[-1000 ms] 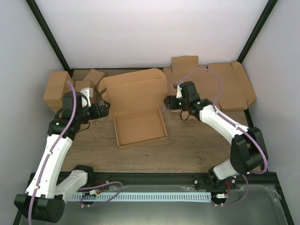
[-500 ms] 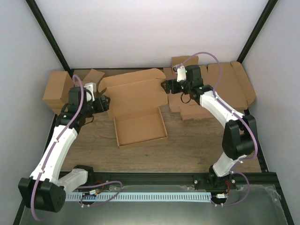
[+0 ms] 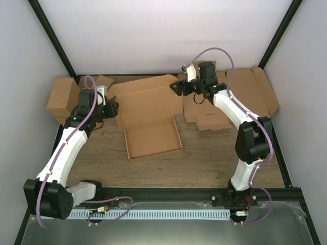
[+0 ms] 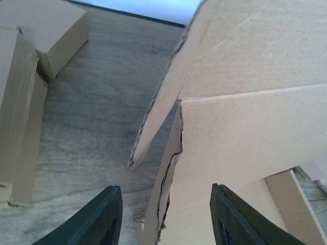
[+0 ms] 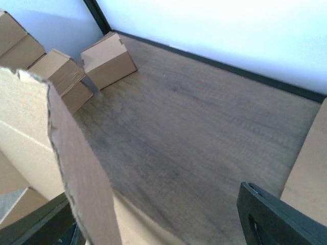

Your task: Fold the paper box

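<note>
The paper box sits mid-table as a shallow brown tray, its lid standing up behind it. My left gripper is at the lid's left edge. In the left wrist view the gripper stands open, with the lid's side flap edge between the dark fingers and a gap on both sides. My right gripper is at the lid's upper right corner. In the right wrist view it is open, and the lid's ragged edge lies close to the left finger.
Small brown cartons stand at the back left, and show too in the wrist views. Flat cardboard sheets lie at the back right under the right arm. Black frame posts rise at both back corners.
My left gripper has moved in to the lid's left edge and its jaws have narrowed. My right gripper has swung back and left to the lid's upper right corner.
</note>
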Tool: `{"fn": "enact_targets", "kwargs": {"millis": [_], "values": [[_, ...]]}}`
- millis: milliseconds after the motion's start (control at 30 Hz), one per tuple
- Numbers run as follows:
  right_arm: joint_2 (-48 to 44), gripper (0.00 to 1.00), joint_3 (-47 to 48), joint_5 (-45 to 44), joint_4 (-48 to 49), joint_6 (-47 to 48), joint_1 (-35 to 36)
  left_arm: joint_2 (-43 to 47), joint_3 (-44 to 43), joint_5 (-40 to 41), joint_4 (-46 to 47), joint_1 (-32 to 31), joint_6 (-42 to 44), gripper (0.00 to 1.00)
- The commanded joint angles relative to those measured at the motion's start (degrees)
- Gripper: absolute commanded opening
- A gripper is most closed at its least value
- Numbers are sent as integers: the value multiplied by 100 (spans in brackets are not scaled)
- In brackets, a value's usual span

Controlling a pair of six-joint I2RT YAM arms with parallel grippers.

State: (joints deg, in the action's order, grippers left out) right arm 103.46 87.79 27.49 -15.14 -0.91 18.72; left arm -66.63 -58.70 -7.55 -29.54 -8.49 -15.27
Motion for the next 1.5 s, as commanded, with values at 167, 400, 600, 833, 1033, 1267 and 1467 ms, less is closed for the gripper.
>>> {"fn": "enact_targets", "kwargs": {"millis": [167,400,600,833,1033,1267,1467], "values": [[-26,65,265,769,-588,116,-5,-149,-285,5,46,23,233,33],[-345,46,83,960,-718,-86,4,-192,-252,59,50,5,278,24],[-570,35,-119,848,-767,-155,109,-160,-250,155,40,-63,270,4],[-894,30,-356,203,-824,-273,524,-122,-226,359,37,-210,219,4],[-1113,21,-683,-566,-728,-594,825,-82,-217,538,80,-355,149,4],[-1289,15,-1074,-1548,-381,-991,1186,-86,-169,635,180,-472,128,4],[-1477,1,-1255,-1955,-90,-1384,1304,-90,-199,713,282,-554,48,4]]}}
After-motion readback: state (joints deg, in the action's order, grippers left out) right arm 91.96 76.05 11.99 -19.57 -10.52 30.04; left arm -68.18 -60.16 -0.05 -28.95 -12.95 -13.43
